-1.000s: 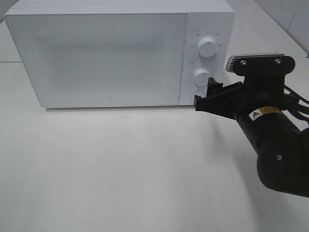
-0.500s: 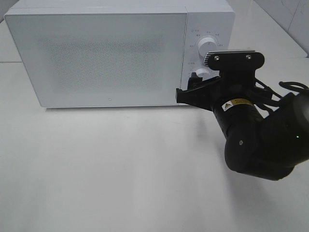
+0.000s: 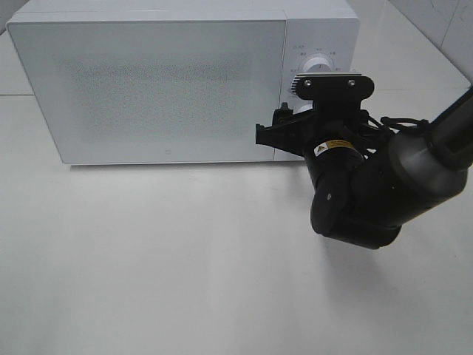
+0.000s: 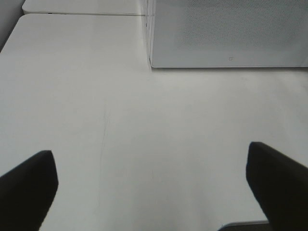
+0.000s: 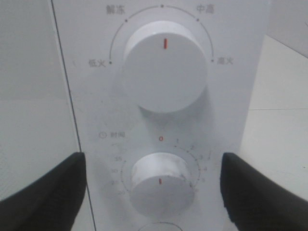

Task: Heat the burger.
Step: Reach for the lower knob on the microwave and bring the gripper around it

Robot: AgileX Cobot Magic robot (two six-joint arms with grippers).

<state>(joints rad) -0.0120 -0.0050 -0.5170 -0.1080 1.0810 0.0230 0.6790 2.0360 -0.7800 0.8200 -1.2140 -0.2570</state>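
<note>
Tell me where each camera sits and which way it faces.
Exterior high: up front, looking down on the microwave and table; right arm, right gripper show.
Left wrist: low over table, facing the microwave's corner; open left gripper shows.
Right wrist: close, facing upper dial and lower dial; its fingers show.
Shared: the upper dial, exterior and right wrist.

You see the closed microwave (image 3: 162,81) on the table (image 3: 148,259); your right gripper (image 3: 270,127) sits at its control panel (image 3: 295,37), just below the upper knob (image 3: 318,61).
</note>
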